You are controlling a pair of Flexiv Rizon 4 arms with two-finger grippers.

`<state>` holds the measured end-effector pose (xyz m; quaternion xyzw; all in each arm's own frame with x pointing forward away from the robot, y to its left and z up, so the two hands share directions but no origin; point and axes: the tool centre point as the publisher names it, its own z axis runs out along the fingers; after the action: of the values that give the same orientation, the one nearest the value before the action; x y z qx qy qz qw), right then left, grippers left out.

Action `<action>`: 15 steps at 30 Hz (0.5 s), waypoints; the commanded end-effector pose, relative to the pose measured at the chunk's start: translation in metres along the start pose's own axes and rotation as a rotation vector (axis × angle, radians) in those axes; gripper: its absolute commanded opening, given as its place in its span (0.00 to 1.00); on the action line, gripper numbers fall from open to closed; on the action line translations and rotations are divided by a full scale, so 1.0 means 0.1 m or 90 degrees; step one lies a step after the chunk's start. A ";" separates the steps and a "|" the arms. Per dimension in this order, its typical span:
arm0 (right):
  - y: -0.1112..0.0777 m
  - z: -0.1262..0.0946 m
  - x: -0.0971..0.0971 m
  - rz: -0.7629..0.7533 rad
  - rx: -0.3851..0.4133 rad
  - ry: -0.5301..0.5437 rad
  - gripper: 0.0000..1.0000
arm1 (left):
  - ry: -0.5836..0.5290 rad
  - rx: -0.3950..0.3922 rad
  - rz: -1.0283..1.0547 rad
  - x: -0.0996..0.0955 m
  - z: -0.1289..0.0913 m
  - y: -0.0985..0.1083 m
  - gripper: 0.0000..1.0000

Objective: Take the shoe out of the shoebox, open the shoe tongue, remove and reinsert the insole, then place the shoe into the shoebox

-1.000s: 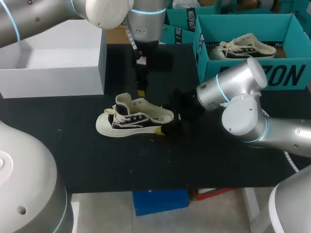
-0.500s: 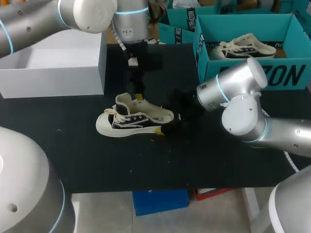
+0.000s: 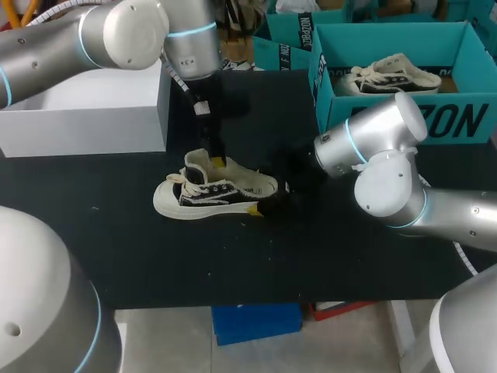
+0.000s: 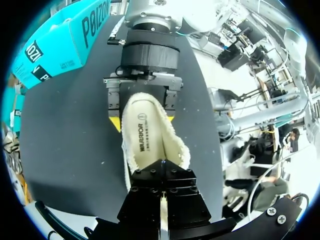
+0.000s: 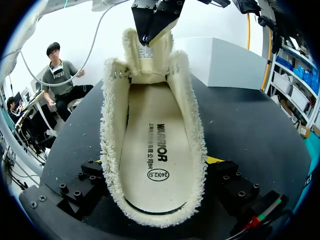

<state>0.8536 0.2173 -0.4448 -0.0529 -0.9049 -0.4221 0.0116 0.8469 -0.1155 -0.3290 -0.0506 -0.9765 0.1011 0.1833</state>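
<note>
Shoe out of its box on the table, gripped at the heel while the tongue was being opened.

Nearest, the right gripper was clamped on the heel of the shoe, one finger on each side, with the shoe standing on the black table. The insole lay flat inside. Beyond, the left gripper, fingers pressed together, touched the top of the upright tongue; whether it pinched it was unclear. Farthest stood the teal shoebox. By my judgement, unboxing was done and the tongue was in hand; insole and reboxing remained.
</note>
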 end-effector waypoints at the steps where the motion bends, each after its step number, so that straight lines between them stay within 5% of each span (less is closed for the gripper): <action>1: 0.00 0.01 0.00 0.001 0.001 -0.001 0.00 | 0.005 0.007 0.002 -0.03 0.10 0.02 0.00; 15: 0.00 0.01 0.00 0.001 0.001 -0.001 0.00 | 0.018 -0.012 -0.002 -0.02 0.34 0.06 0.00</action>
<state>0.8536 0.2173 -0.4448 -0.0529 -0.9049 -0.4221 0.0116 0.8350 -0.1152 -0.3550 -0.0522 -0.9756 0.0888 0.1937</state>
